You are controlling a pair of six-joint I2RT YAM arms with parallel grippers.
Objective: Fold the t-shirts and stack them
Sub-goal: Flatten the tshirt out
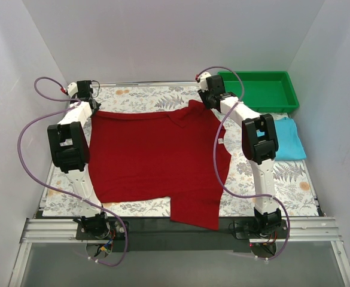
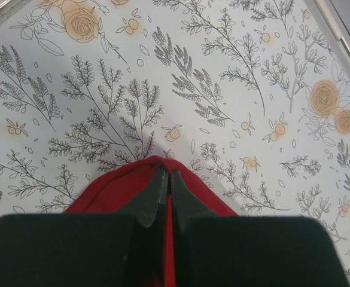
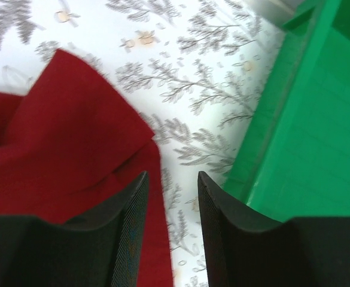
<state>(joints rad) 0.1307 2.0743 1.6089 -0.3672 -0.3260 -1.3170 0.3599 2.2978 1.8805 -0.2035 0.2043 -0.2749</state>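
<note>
Closest to the left wrist lens: left gripper (image 2: 166, 179), black tapered fingers pressed together, pinching a rounded peak of the dark red t-shirt (image 1: 157, 158) at its far left corner, with a thin strip of red showing between them. Beyond that corner, floral tablecloth (image 2: 222, 89): white, flat, printed with grey sprigs and pale orange roses. Spread wide over it, the red shirt itself: soft matte cloth, lightly creased, with a flap at its near right reaching over the dark table edge. Above the red shirt's far right corner, right gripper (image 3: 172, 179): fingers spread apart, mesh-textured pads facing each other, gripping nothing, printed cloth visible in the gap. Just right of that corner, green tray (image 1: 261, 91): rigid glossy plastic, rectangular, sloped walls, only its own smooth floor showing inside. Right of the red shirt and nearer than the tray, light blue t-shirt (image 1: 289, 142): small folded rectangle, flat on the tablecloth.
</note>
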